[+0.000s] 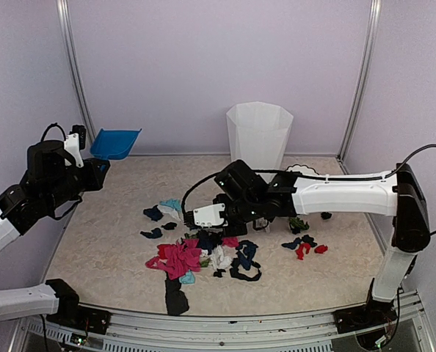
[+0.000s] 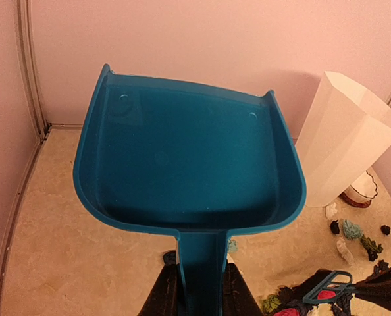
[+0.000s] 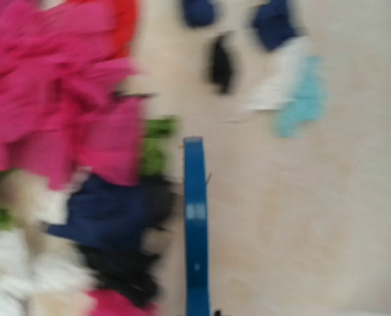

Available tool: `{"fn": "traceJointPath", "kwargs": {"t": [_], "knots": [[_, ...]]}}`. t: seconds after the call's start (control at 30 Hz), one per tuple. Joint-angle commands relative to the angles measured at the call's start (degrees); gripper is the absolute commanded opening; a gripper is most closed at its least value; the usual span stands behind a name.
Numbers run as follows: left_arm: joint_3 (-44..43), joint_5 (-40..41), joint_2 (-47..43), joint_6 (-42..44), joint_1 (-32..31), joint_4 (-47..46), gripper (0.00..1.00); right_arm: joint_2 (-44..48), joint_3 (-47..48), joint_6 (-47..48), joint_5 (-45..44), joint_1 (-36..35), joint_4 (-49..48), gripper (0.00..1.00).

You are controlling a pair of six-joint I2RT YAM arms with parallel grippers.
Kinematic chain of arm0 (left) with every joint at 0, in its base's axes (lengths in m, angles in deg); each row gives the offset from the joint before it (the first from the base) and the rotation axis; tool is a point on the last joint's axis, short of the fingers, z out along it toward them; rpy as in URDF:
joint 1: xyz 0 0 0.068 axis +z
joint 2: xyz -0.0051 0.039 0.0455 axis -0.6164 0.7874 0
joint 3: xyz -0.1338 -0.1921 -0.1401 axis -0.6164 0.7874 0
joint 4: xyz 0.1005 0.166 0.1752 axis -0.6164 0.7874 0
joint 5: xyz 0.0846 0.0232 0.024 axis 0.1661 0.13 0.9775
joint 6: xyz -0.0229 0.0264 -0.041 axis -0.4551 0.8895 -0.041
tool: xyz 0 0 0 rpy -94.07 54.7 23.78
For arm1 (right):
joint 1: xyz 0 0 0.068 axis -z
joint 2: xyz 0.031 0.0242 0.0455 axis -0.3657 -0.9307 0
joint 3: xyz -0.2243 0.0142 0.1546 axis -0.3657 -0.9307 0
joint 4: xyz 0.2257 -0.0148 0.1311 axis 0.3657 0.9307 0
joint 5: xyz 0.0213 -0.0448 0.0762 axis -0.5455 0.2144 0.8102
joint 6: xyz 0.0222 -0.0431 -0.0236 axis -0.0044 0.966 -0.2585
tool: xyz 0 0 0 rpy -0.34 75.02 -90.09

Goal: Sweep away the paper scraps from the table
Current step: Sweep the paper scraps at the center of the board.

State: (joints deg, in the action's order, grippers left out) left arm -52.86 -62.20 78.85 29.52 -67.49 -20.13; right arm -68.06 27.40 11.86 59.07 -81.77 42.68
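Paper scraps in pink, black, navy, white and teal lie in a loose pile (image 1: 181, 257) on the beige table (image 1: 100, 242). Smaller groups sit to the left (image 1: 163, 213) and right (image 1: 306, 246). My left gripper (image 2: 201, 280) is shut on the handle of the blue dustpan (image 2: 189, 158), held above the table's far left corner (image 1: 115, 144). My right gripper (image 1: 229, 220) hovers low over the top of the pile, shut on a blue brush (image 3: 195, 224). The brush's edge stands just right of blurred pink and navy scraps (image 3: 64, 112).
A tall white bin (image 1: 260, 136) stands at the back centre, with a white scalloped bowl (image 1: 302, 170) beside it on the right. Purple walls with metal corner posts close in the table. The right arm stretches across the middle of the table from the right.
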Motion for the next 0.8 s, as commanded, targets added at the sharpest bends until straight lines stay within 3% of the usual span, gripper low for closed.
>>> {"fn": "traceJointPath", "kwargs": {"t": [0.0,0.13,0.4,0.77], "knots": [[0.25,-2.21,-0.67,0.67,1.87,-1.56,0.00,5.33,0.76,1.71,-7.95,-0.25,-4.98,0.00],[0.46,-3.60,-0.66,0.38,4.02,-1.95,0.00,3.04,2.05,6.42,-7.13,-0.25,-14.41,0.00],[0.91,-5.74,-0.23,-0.02,8.03,-2.64,0.00,-12.07,12.76,22.12,3.27,-0.10,-27.91,0.00],[1.02,-5.43,-0.23,0.00,8.68,-2.63,0.00,-34.52,33.86,34.65,14.24,2.17,-29.54,0.00]]}}
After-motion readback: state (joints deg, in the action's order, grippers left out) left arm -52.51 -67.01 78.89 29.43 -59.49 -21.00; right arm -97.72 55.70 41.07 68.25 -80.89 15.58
